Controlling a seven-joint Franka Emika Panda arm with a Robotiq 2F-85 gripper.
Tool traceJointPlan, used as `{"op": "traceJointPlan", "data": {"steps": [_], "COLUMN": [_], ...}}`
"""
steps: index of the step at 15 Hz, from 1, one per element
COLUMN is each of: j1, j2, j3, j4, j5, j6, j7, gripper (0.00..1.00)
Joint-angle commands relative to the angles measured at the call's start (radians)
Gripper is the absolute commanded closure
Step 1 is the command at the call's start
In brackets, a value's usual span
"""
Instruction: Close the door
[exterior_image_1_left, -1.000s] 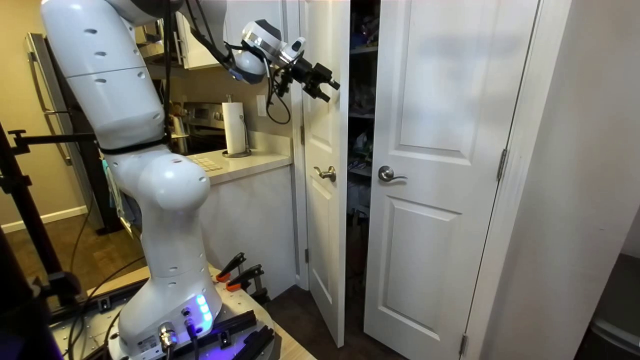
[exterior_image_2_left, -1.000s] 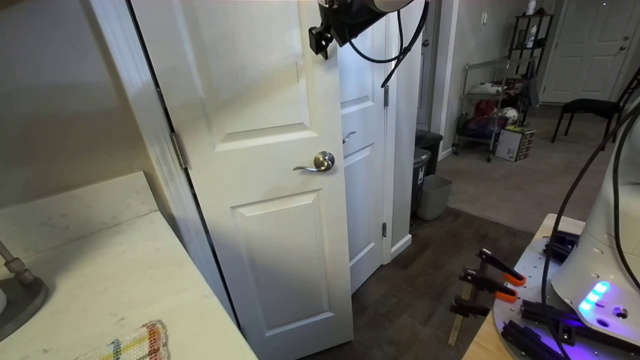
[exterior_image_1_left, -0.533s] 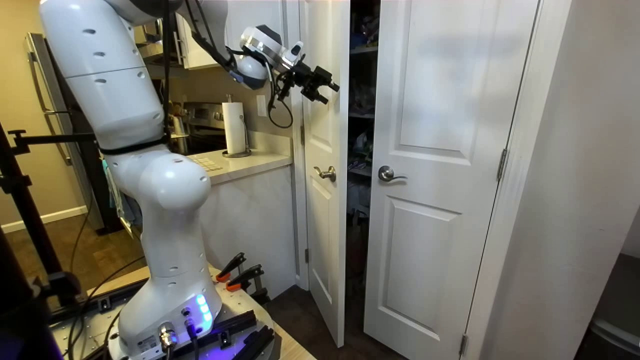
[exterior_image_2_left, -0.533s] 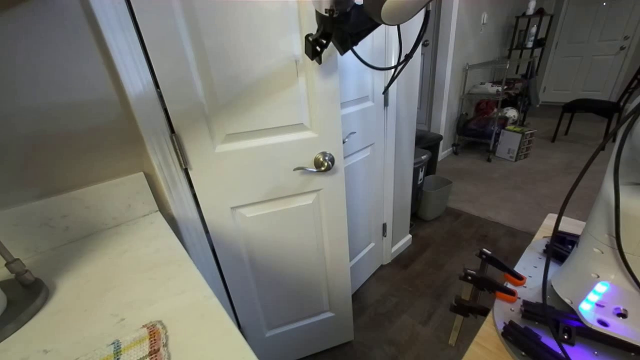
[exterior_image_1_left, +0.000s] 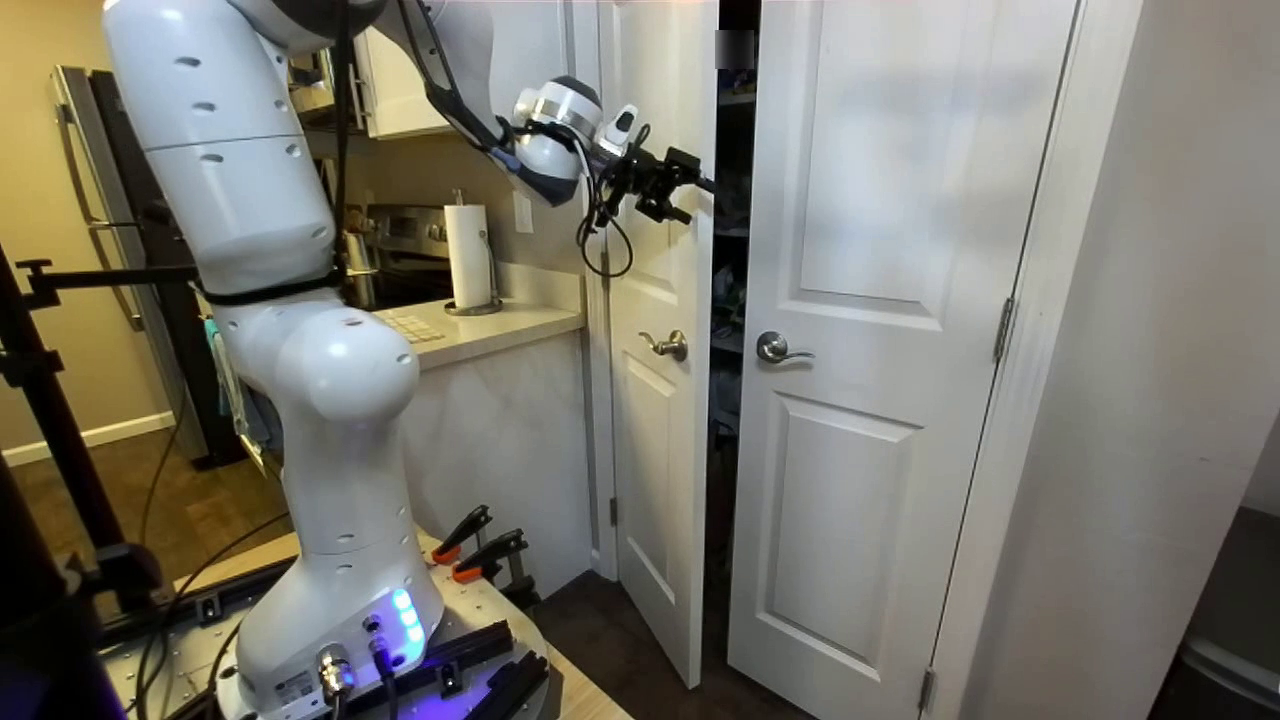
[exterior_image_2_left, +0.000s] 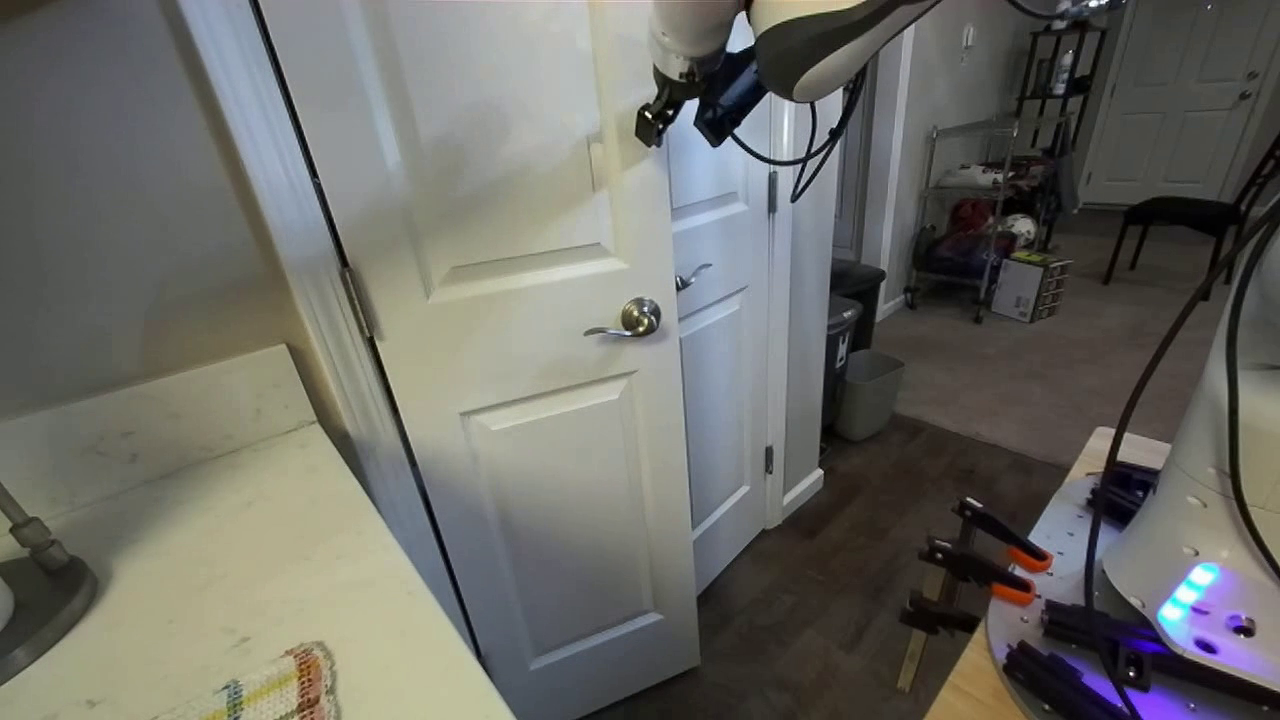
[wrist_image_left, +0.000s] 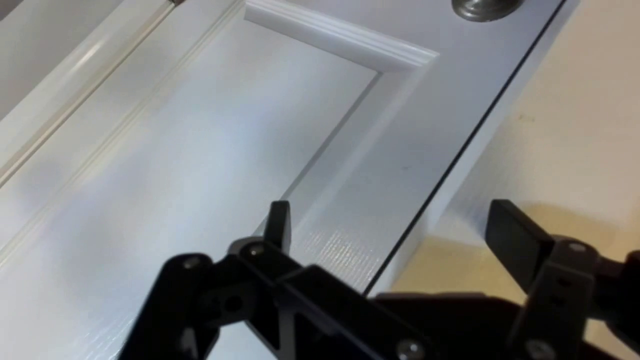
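Observation:
The door (exterior_image_1_left: 655, 480) is a tall white panelled leaf with a silver lever handle (exterior_image_1_left: 677, 346) near its right edge. It stands partly open, also in the other exterior view (exterior_image_2_left: 560, 530). My gripper (exterior_image_1_left: 700, 200) is at its upper panel, by the free edge, with fingers spread and nothing between them; it also shows at the top (exterior_image_2_left: 655, 122). In the wrist view my open gripper (wrist_image_left: 387, 215) has its right finger in front of the door's beige-lit face (wrist_image_left: 575, 125). Whether that finger touches the door I cannot tell.
The matching leaf (exterior_image_1_left: 860, 500), with its handle at its left, stands right of the door and fills the wrist view's left (wrist_image_left: 200, 150). Dark shelves (exterior_image_1_left: 733, 230) show in the gap. A counter (exterior_image_1_left: 530, 318) adjoins the hinge side. Clamps (exterior_image_2_left: 980, 565) stick out from my base.
The door has swung away from the robot, towards its frame. Its free edge has moved nearer the matching leaf and the gap is narrower. My gripper has moved the same way, still open.

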Motion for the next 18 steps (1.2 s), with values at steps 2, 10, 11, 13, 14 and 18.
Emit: {"op": "traceJointPlan", "data": {"steps": [2, 10, 11, 13, 14, 18], "j1": [-0.017, -0.003, -0.001, 0.004, 0.006, 0.015], "j2": [0.063, 0.186, 0.2, 0.236, 0.256, 0.31], "j3": [-0.038, -0.045, -0.045, -0.044, -0.043, -0.044], "j4": [0.06, 0.2, 0.219, 0.266, 0.293, 0.359], "j5": [-0.125, -0.165, -0.166, -0.174, -0.18, -0.194], "j6": [0.052, 0.07, 0.073, 0.073, 0.07, 0.068], "j7": [0.035, 0.043, 0.041, 0.038, 0.033, 0.027], "gripper": [0.0, 0.0, 0.0, 0.0, 0.0, 0.0]}}
